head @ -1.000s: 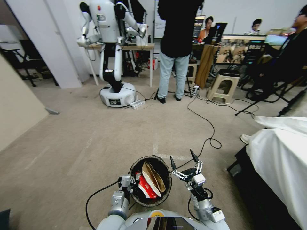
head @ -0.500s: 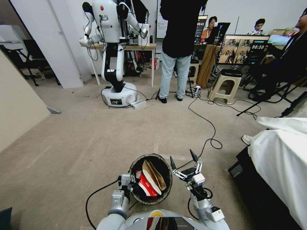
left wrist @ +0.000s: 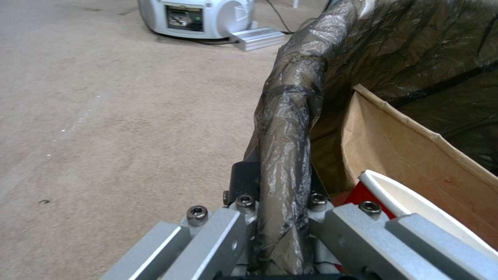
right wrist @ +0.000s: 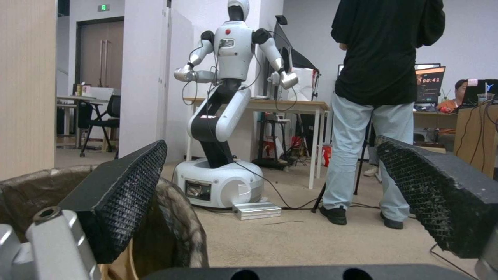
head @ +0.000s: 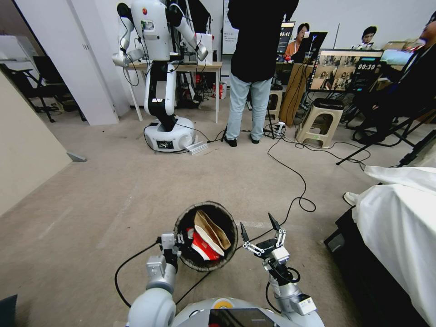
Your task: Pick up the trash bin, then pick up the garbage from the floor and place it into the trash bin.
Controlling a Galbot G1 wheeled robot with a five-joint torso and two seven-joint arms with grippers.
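The trash bin [head: 184, 223], lined with a dark bag, hangs low in front of my base. My left gripper [head: 178, 240] is shut on its near-left rim; in the left wrist view the bag-covered rim [left wrist: 284, 128] runs between the metal jaws of the left gripper [left wrist: 280, 204]. Garbage lies inside: a tan paper bag [head: 212, 230] [left wrist: 410, 147] and a red-and-white packet [head: 203, 246] [left wrist: 399, 194]. My right gripper [head: 259, 229] stands open just right of the bin, holding nothing. In the right wrist view its black fingers [right wrist: 122, 194] spread wide beside the bin's rim [right wrist: 179, 221].
Ahead stand another white robot [head: 163, 72], a person [head: 254, 68] and a table behind them. A black cable [head: 297, 181] snakes over the carpet. Beige stool [head: 320, 119] far right; a white-draped table [head: 399, 227] close on my right; a beige panel [head: 27, 150] on my left.
My left arm has lifted the bin higher and moved it forward and a little left, away from my base. The right gripper stays open in nearly the same spot. The camera tilted slightly early on.
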